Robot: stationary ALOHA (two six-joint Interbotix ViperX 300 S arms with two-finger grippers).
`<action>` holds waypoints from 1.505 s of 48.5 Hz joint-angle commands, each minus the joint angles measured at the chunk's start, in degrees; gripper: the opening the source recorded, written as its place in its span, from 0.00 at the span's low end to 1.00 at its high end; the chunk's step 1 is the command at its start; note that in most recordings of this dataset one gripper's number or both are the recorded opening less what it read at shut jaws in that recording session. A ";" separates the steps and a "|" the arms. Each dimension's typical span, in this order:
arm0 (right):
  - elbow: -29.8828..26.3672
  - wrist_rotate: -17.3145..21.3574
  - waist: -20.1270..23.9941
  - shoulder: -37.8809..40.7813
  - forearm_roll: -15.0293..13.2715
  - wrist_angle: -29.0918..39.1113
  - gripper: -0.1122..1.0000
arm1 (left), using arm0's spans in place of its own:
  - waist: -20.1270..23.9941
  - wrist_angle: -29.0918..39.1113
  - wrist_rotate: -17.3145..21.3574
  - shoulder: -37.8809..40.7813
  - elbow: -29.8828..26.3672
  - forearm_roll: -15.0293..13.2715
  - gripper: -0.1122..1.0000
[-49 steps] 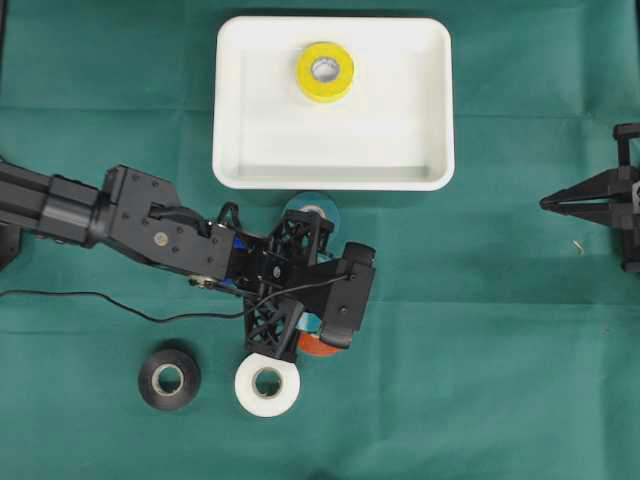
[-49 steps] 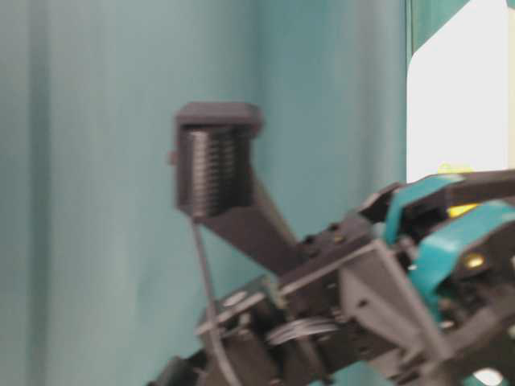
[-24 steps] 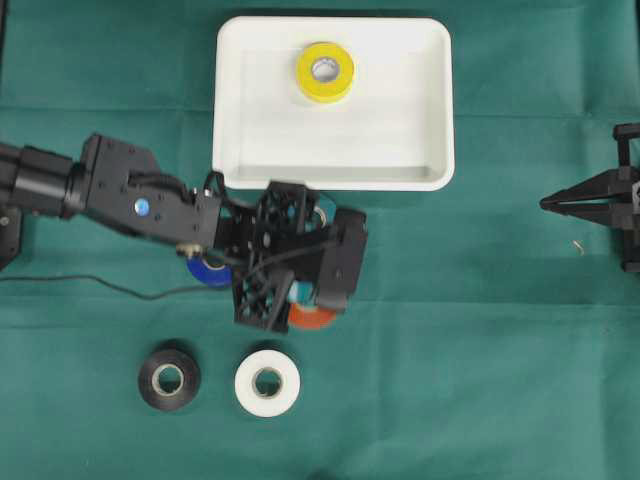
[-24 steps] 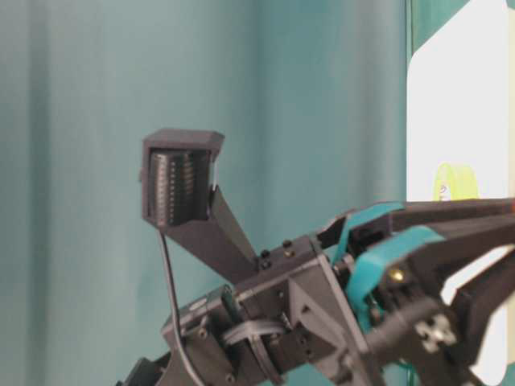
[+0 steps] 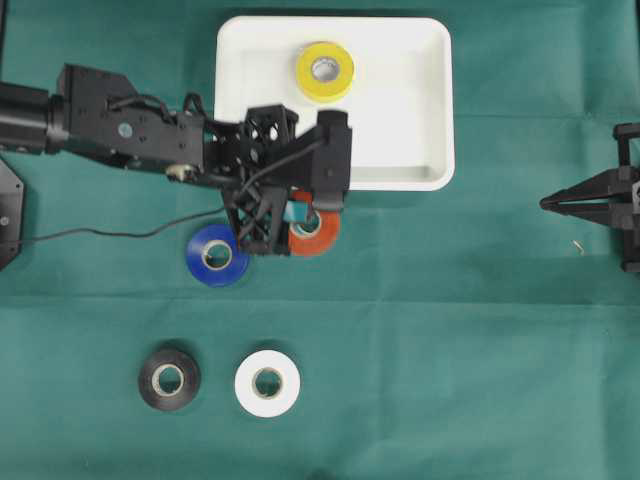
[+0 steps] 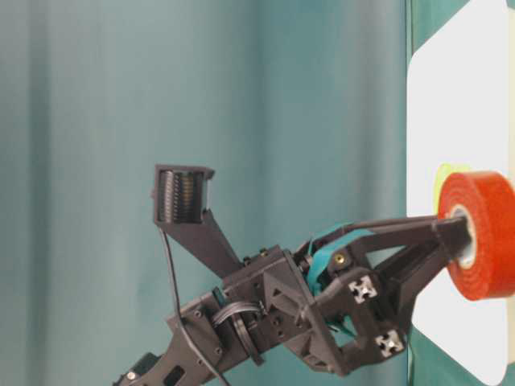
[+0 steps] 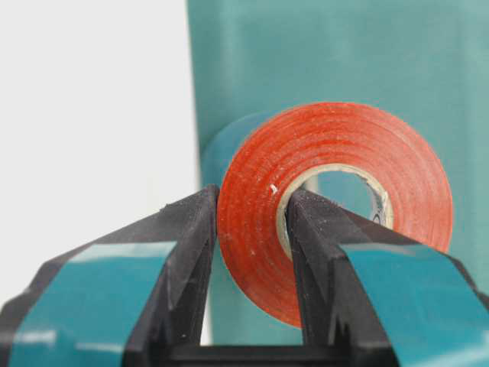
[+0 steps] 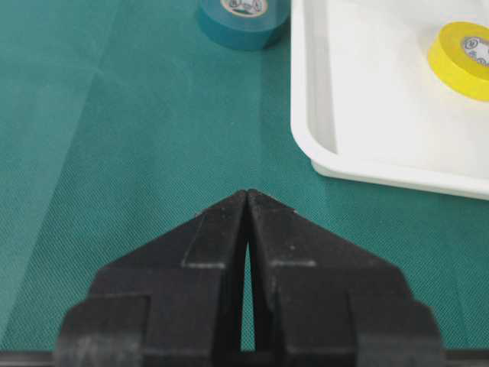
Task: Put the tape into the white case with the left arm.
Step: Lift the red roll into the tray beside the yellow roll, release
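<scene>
While the left gripper [image 7: 248,222] is clamped on the wall of the red tape roll [image 7: 336,191], one finger through its core, the roll hangs just short of the white case's [image 5: 430,120] near rim. A yellow roll [image 5: 324,71] lies inside the case. The right gripper [image 8: 247,200] sits closed and empty, well apart.

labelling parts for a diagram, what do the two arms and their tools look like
The left arm is black and jointed, with lattice-braced links and a thin black cable trailing off it. Its two-pronged tool has pointed black fingers marked with teal bands. The right tool is all black, no bands.
</scene>
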 commanded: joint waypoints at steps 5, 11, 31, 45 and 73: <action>-0.53 0.09 -0.09 0.44 0.00 -0.53 0.02 | 3.96 0.26 0.18 -2.81 0.35 0.18 0.33; -0.53 0.09 -0.09 0.53 0.00 -0.53 0.02 | 7.21 0.53 0.35 -2.90 0.97 0.18 0.33; -0.53 0.09 -0.09 0.44 0.00 -0.53 0.02 | 17.40 -0.09 8.70 -1.76 1.76 0.18 0.33; -0.53 0.09 -0.09 0.53 0.00 -0.62 0.02 | 22.76 -2.46 12.48 0.70 1.32 0.18 0.33; -0.53 0.09 -0.09 0.53 -0.09 -0.62 0.02 | 24.96 -3.60 13.10 2.02 1.93 0.18 0.44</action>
